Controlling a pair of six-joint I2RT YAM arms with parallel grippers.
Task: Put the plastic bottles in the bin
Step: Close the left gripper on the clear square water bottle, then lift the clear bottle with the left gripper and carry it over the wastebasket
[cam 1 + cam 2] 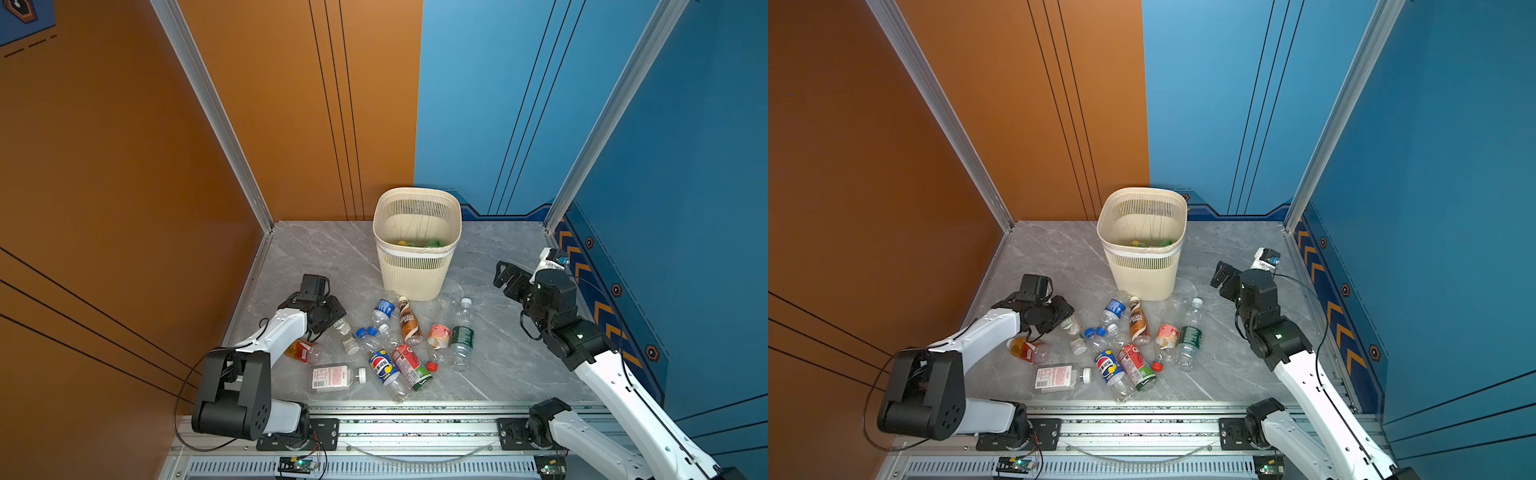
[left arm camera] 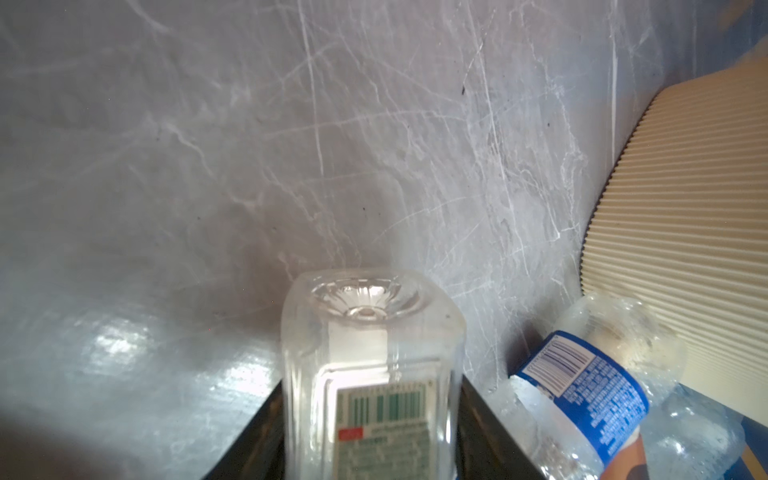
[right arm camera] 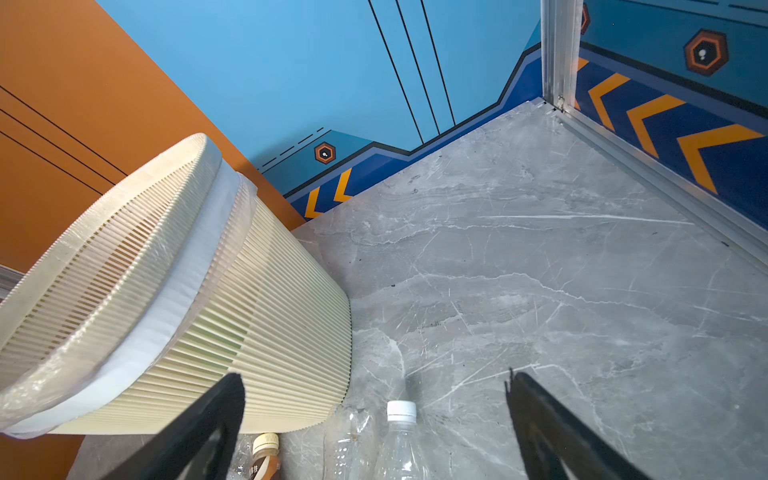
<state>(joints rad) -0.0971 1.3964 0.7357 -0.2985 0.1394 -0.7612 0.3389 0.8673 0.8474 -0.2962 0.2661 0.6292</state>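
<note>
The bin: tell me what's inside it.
Low inside the bin, a yellow cap and green bottle parts show just above the near wall. That wall hides the bottom and the rest of the contents, so the bottles cannot be counted.

Between the black fingers (image 2: 486,436) of the left pincer (image 2: 372,390) we see a clear square bottle (image 2: 370,316), its white label printed with green bars and a red patch. Just beside the pincer lies a blue-labelled bottle (image 2: 582,390), clear, with a white barcode. Beyond that we find the bin (image 2: 685,208) cream-beige and finely ribbed. Ahead of the pincer the table (image 2: 208,145) is grey marble, white-veined.
</note>
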